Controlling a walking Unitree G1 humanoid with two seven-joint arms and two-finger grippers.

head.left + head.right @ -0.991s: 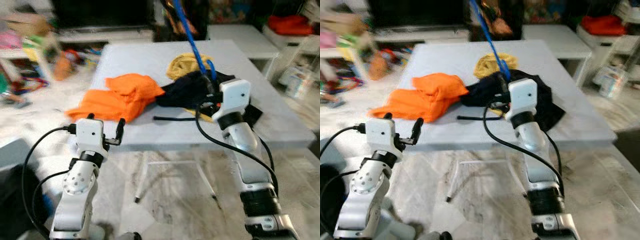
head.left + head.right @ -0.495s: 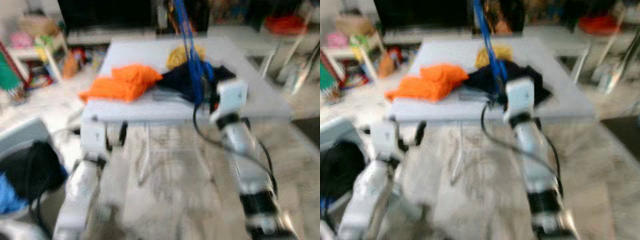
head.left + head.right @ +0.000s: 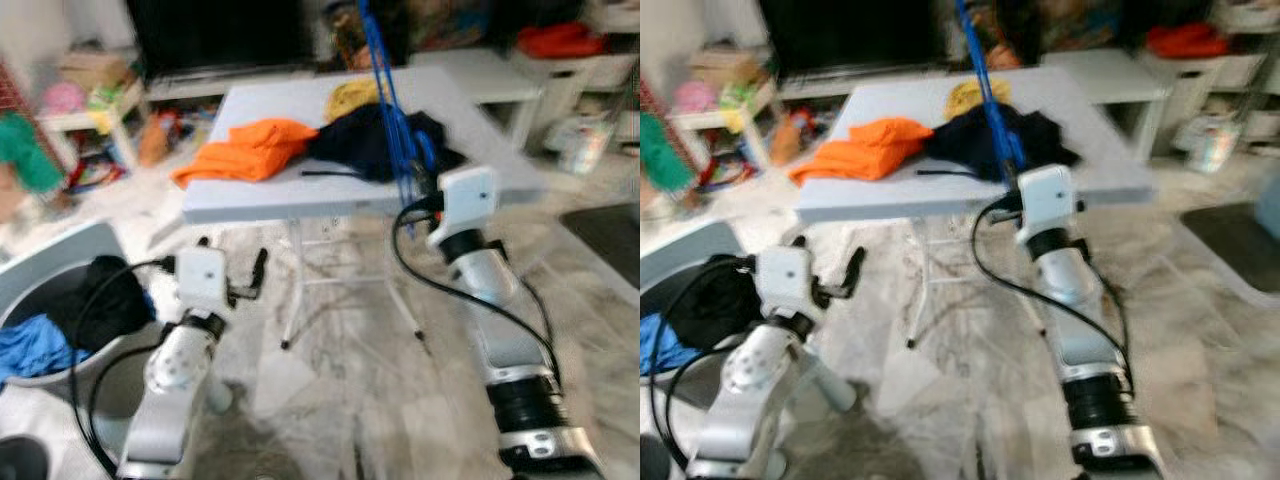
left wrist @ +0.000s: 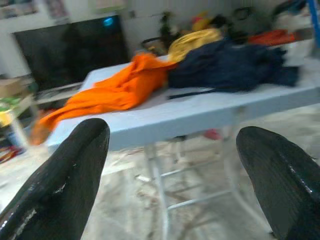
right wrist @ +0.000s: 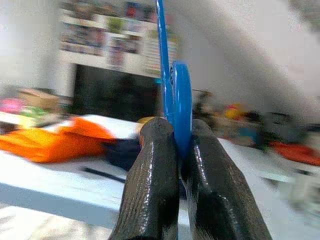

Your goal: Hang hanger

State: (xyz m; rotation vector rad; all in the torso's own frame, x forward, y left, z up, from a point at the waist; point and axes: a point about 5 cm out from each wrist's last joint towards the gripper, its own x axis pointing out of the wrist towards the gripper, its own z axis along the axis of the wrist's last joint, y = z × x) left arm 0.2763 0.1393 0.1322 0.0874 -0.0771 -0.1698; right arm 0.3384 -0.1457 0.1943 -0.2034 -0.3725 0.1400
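Note:
My right gripper (image 5: 179, 131) is shut on a blue hanger (image 5: 175, 87) (image 3: 385, 80), which stands up tall and thin from the fingers. It is held in front of the white folding table's (image 3: 300, 197) near edge, above the floor. On the table lie an orange garment (image 3: 250, 150), a dark navy garment (image 3: 370, 140), a yellow cloth (image 3: 350, 97) and a thin black rod (image 3: 325, 173). My left gripper (image 3: 232, 258) hangs lower and short of the table, open with nothing between its fingers (image 4: 65, 185).
A grey laundry basket (image 3: 70, 250) with black and blue clothes stands on the floor at my left. Toys and a low TV stand (image 3: 200, 75) lie behind the table. A white bench (image 3: 500, 75) sits at the back right, a dark mat (image 3: 605, 230) at the right.
The camera has backed away from the table, so the table looks smaller and farther off, and the basket has come into view. The right gripper still holds the blue hanger.

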